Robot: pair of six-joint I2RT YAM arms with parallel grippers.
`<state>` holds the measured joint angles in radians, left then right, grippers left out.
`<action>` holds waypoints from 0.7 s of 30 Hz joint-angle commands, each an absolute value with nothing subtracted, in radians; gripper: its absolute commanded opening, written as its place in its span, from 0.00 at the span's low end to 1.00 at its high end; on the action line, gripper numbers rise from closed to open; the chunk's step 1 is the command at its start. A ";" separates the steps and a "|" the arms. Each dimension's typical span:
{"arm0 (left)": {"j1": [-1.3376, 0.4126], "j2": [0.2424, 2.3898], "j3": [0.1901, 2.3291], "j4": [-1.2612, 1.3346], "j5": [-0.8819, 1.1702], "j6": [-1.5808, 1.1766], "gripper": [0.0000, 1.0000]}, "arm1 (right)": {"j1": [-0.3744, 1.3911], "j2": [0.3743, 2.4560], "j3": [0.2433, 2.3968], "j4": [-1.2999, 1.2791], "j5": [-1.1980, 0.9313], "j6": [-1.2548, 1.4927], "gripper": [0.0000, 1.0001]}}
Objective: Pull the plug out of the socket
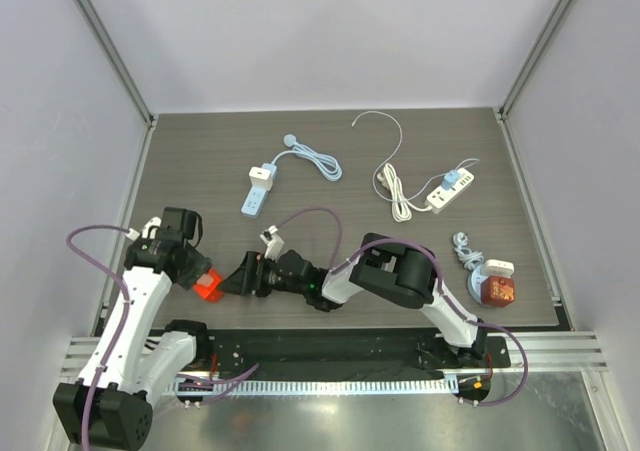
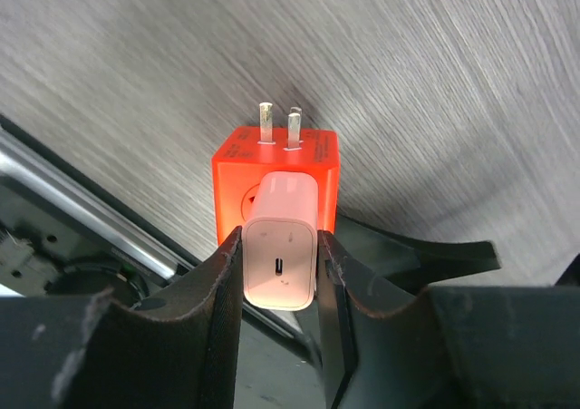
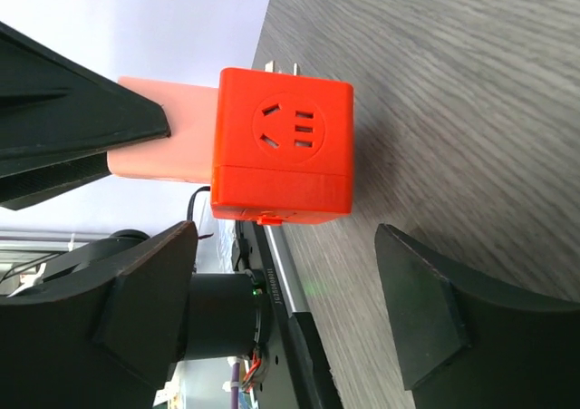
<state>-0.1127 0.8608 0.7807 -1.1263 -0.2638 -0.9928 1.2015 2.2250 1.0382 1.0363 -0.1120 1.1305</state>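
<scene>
At the near left of the desk (image 1: pixel 330 161), close by its front edge and the metal rail (image 2: pixel 82 219) beyond it, the orange socket cube (image 2: pixel 272 160) held the white plug (image 2: pixel 281 287) seated in one face, its own two metal prongs (image 2: pixel 279 123) sticking out of an adjoining side. The left tool (image 2: pixel 280 246) was clamped narrowly on the plug, one finger flat against each side. The right tool (image 3: pixel 285 237) stood wide, its fingers to either side of the cube and clear of it; a bare socket face was turned toward it. Whether the cube rested on the desk I could not tell. Toward the near right corner lay a red-brown adapter (image 1: pixel 497 291) with a white plug on it, well apart from the arms. Farther back sat a blue-and-white power strip (image 1: pixel 257 189) with its coiled cable, and to the right a white power strip (image 1: pixel 450 191) carrying a blue plug. Bare wood lay open between these and the cube, and behind them up to the back wall.
</scene>
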 commanded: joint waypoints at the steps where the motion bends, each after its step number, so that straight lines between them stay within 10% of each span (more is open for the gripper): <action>1: -0.109 0.847 0.822 -1.167 -0.302 -1.109 0.00 | 1.215 2.207 1.028 1.110 -0.066 1.121 0.86; 21: -0.107 0.824 0.871 -1.235 -0.169 -1.239 0.00 | 1.243 2.258 1.140 1.049 -0.029 1.074 0.87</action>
<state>-0.1127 0.8543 0.8543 -1.2140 -0.1608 -1.1831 1.2369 2.2471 1.1069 1.0302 -0.0750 1.0962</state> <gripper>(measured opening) 0.341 0.873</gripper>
